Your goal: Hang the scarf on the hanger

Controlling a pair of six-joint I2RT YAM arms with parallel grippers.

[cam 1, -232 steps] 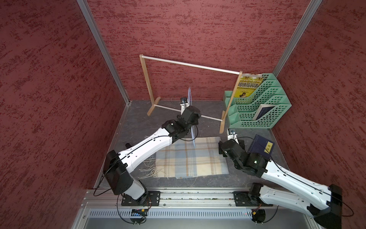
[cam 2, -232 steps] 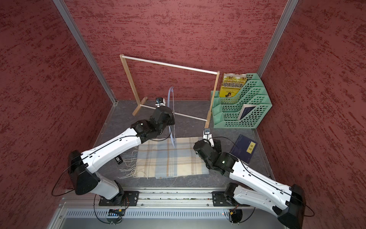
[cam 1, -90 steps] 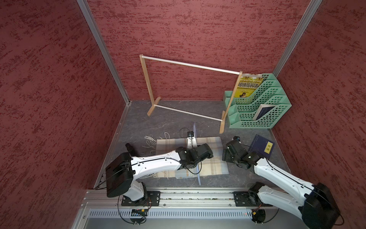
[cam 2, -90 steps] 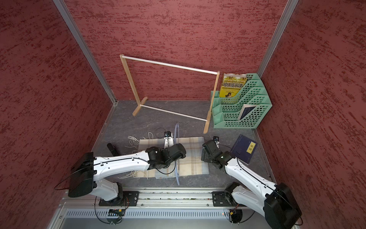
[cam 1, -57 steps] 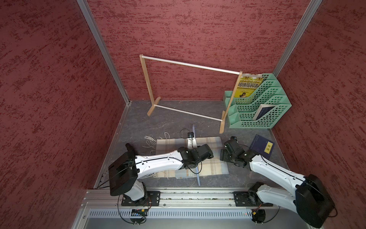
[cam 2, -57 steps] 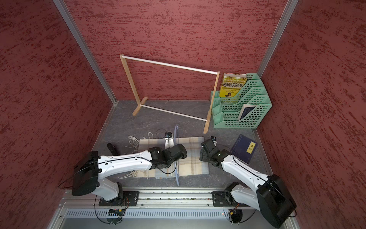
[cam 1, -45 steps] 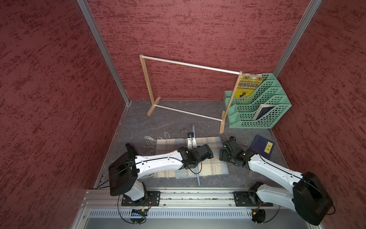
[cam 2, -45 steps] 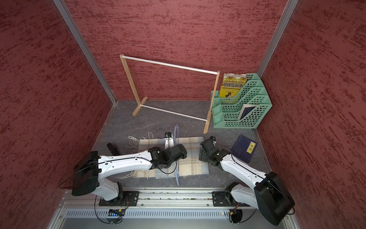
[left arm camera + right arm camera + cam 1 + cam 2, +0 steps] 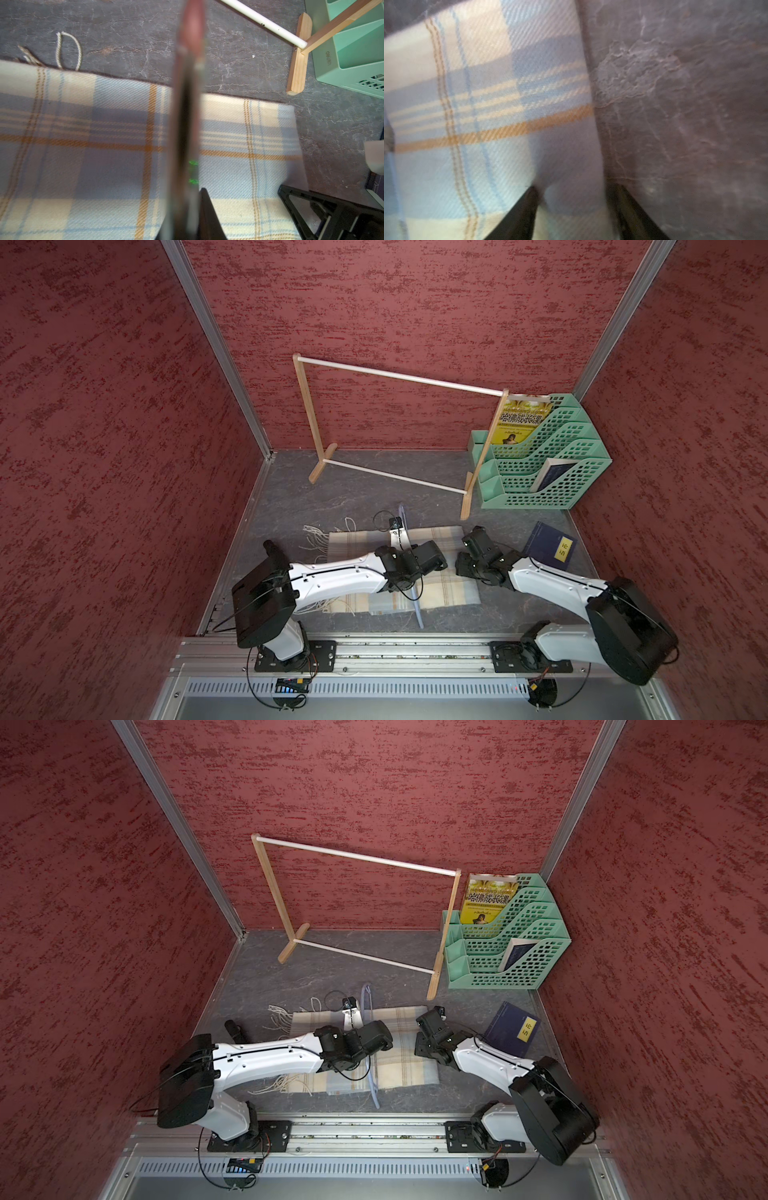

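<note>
My left gripper (image 9: 417, 558) clamps the hanger (image 9: 185, 124) over the scarf (image 9: 440, 589); my right gripper (image 9: 576, 199), jaws apart, straddles its 3 o'clock edge. Next I should pinch and lift it.

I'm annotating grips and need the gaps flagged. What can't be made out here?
The left gripper: fingertips covered by its own wrist in both top views; in the left wrist view the blurred hanger hides one.
The right gripper: the right wrist view is blurred; whether it pinches the scarf edge is unclear.
The hanger's hook: not made out in any view, possibly covered.
The scarf's middle: under the left arm in both top views.
</note>
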